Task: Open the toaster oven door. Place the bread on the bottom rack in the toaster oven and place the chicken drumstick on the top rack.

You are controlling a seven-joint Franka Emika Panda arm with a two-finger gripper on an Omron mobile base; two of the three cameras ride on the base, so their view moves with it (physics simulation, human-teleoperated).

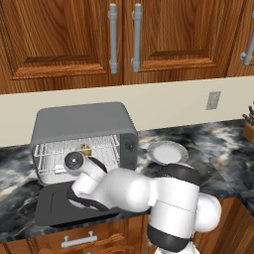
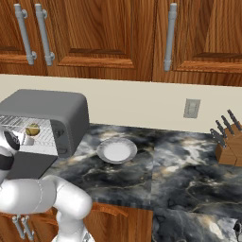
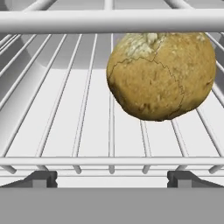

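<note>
**Pincer spread inside the oven, bread just let go on the lower shelf**

Pincer [image 3: 112,178] stands wide apart, its two dark tips at the near edge of a wire shelf, pinching nothing. Bread [image 3: 161,75] sits ahead of the tips and a little to the right, resting on the wires of what I take for the bottom rack [image 3: 65,127] (a thick bar crosses above it, likely the front of the upper shelf). From the left base camera the toaster oven [image 1: 84,124] is open, its door [image 1: 54,211] folded flat toward the near counter edge, and the arm's wrist reaches into the mouth. A small yellowish roll shows on the wire shelves there.

Step in hand, as I judge it: bread placement, at its end. Chicken drumstick: I cannot locate it. A white plate [image 2: 116,151] lies right of the oven.

Next move calls for drawing straight back out, clear of the shelf bars and the lowered door, then fetching the drumstick for the top rack.
</note>
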